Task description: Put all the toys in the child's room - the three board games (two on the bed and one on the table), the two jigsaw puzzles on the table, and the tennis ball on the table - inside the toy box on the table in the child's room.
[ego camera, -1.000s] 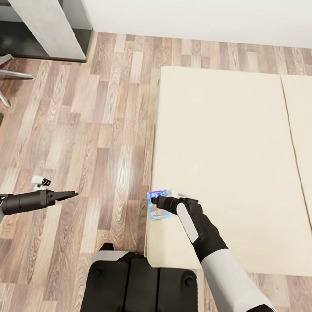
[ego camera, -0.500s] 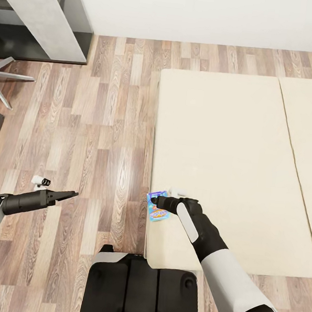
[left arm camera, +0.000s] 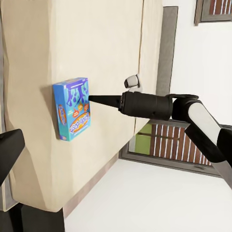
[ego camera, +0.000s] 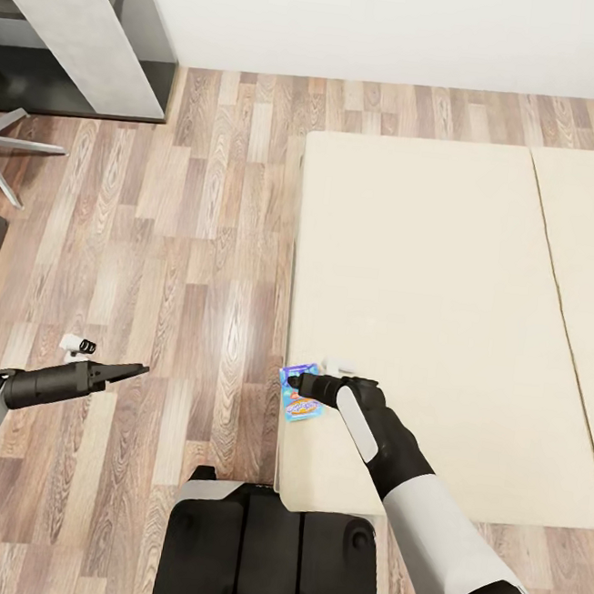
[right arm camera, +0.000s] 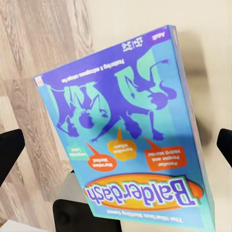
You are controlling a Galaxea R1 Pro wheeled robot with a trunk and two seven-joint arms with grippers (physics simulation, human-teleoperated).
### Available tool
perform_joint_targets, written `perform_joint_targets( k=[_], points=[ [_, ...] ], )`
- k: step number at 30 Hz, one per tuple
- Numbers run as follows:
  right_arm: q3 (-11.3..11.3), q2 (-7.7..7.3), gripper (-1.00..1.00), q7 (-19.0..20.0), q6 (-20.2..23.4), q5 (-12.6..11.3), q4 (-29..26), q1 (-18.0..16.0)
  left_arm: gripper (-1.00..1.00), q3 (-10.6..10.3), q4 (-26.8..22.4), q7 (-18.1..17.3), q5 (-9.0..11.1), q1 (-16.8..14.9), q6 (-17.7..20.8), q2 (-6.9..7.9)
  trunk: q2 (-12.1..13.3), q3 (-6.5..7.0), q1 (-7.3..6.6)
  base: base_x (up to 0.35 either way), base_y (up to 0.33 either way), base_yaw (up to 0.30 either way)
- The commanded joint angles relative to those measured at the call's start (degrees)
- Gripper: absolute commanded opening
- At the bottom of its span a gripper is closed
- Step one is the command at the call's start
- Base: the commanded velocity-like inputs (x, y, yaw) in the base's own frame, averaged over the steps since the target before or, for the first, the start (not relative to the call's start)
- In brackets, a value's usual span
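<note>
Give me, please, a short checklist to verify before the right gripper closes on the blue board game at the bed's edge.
1. Right gripper over the Balderdash board game: ok.
2. Jaws open wide, one finger each side of the box in the right wrist view: ok.
3. Box lies flat near the corner of the bed: ok.
4. Fingers low enough to reach the box's sides: cannot tell.
5. Left gripper out of the way, over the floor: ok.

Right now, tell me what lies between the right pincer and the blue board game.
Nothing: in the left wrist view the right pincer tips almost meet the blue board game on the bed, with no object between.
</note>
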Motion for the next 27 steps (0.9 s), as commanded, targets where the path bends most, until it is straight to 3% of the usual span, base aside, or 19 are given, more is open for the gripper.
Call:
perform_joint_targets(
  k=[1, 27],
  points=[
    [0.1, -0.02, 1.0, -0.6, 0.2, -0.6, -0.1, 0.0, 1.0, 0.0, 0.0, -0.2, 0.0, 0.0, 0.6, -0.01, -0.1, -0.06, 0.03, 0.0, 0.0, 0.0],
    [0.1, 0.01, 1.0, -0.6, 0.2, -0.7, -0.3, 0.0, 1.0, 0.0, 0.0, -0.2, 0.0, 0.0, 0.6, -0.01, -0.1, 0.65, 0.03, 0.0, 0.0, 0.0]
  ],
)
